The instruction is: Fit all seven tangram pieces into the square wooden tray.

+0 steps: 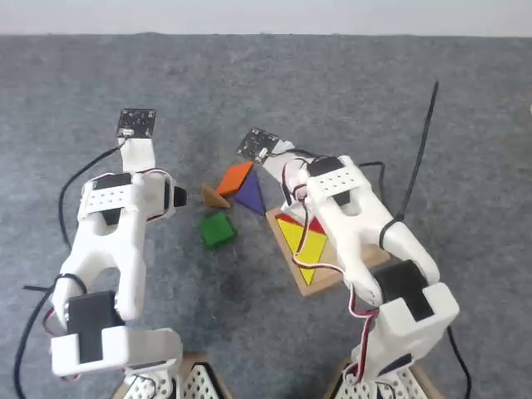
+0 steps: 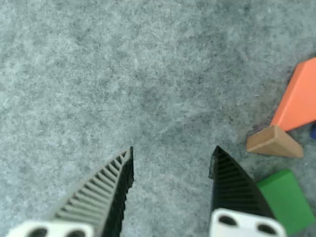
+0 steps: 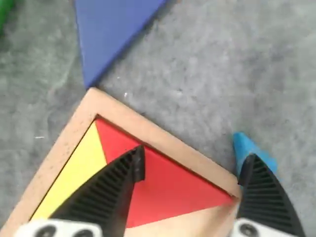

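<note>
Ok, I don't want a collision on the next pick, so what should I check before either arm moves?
1. Left gripper open and empty: ok.
2. Right gripper open and empty: ok.
3. Green square clear of other pieces: ok.
4. Red piece and yellow piece seated in the tray: ok.
5. Free room left in the tray: cannot tell, the right arm covers part.
</note>
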Tool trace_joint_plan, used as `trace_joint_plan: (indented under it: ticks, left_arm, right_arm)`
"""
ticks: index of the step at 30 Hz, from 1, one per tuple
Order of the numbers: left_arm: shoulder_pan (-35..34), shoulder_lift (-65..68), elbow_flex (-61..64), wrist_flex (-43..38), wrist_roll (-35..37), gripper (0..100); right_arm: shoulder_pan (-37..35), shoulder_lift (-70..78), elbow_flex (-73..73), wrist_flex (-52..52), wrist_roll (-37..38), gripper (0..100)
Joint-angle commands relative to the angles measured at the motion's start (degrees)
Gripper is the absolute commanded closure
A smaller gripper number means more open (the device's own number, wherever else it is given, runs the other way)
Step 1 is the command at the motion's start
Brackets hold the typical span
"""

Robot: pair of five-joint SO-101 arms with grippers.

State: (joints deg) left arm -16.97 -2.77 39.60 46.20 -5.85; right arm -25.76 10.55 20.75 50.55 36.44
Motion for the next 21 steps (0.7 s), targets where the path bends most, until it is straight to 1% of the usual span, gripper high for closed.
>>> trace_joint_plan:
  ticks: [1, 3, 5, 8, 11, 14, 18, 21]
  left_arm:
    - [-0.3, -0.3, -0.5, -0.7, -0.8, 75]
    - [-0.3, -0.3, -0.5, -0.7, -0.8, 75]
    - [-0.3, -0.3, -0.5, -0.9, -0.8, 75]
    - [-0.3, -0.2, -0.4, -1.0, -0.8, 75]
    - [0.0, -0.2, -0.4, -1.0, -0.8, 75]
    - [0.1, -0.2, -0.3, -1.0, -0.6, 75]
    - [0.1, -0.2, -0.3, -1.0, -0.5, 75]
    - [0.1, -0.2, -0.2, -1.1, -0.5, 75]
  right_arm:
    - [0.5, -1.0, -0.3, 0.0, 0.5, 69.3]
    - [0.5, -2.0, -0.8, 0.0, -0.5, 69.3]
    - [0.6, -5.1, -1.2, 0.0, -3.6, 70.5]
    - [2.8, -13.1, -1.0, 0.8, -7.4, 75.1]
    - [5.8, -21.1, 0.9, 4.5, -8.8, 79.8]
    - [9.8, -26.9, 5.1, 7.7, -8.8, 81.1]
    - [16.1, -32.3, 13.6, 6.8, -8.4, 81.2]
    - [21.0, -35.5, 20.6, 2.2, -8.5, 81.2]
